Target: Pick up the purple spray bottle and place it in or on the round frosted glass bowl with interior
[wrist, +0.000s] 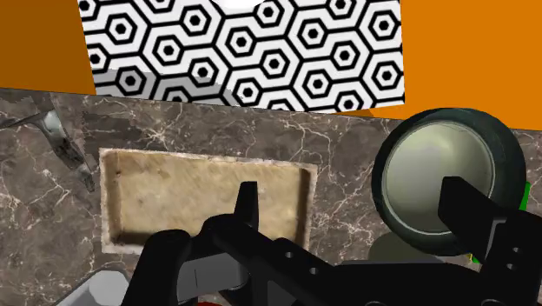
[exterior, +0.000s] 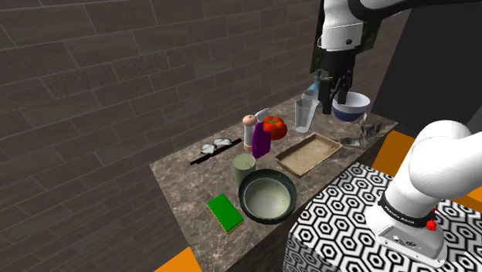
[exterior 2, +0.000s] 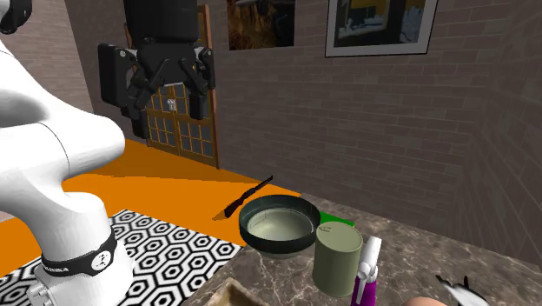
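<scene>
A: Claw (exterior: pixel 334 94) spread wide, hanging high above the table (exterior: pixel 193 185). Where's the purple bottle (exterior: pixel 260 141)?
B: Mid-table, upright, just beside the tomato (exterior: pixel 274 127). I'd drop straight down, square the claw across its body, and close gently so it doesn't tip.

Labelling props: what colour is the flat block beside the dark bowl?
The block is green, clearest in the shoulder view.

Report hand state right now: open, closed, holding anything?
Hand: open, fingers apart, nothing between them. Purple spray bottle stands on the counter, not held.
</scene>
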You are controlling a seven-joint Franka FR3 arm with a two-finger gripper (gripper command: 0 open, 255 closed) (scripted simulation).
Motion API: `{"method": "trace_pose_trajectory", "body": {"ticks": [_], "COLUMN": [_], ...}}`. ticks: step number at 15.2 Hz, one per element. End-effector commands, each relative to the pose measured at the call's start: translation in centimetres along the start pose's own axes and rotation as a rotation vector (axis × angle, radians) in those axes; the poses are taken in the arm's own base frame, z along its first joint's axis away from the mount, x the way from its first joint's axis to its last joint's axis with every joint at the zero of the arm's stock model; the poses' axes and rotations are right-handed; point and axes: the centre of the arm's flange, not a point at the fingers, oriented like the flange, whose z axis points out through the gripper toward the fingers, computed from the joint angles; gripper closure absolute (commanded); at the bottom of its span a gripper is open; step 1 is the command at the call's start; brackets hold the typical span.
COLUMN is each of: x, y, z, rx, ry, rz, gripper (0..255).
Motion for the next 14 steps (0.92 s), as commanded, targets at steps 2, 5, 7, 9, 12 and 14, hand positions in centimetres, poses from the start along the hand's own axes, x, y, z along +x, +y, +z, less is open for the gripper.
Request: {"method": "trace_pose_trajectory", "body": {"ticks": [2,5,7,9,12,14], "x": [1.1,4.6,6.9,9.3,12.7,14.9], "y": [-0.2,-0.5,-0.5,-0.3,0.3,0.9], "z": [0.6,2.2,3.3,4.4,6.1,7.3], "rx": [0.012,0.047,0.071,0.094,0.13,0.153], "ry": [-0.001,-0.004,-0.005,-0.007,-0.01,-0.012], "rz": [0.045,0.182,0.273,0.364,0.5,0.591], "gripper": [0,0,0,0,0,0]}}
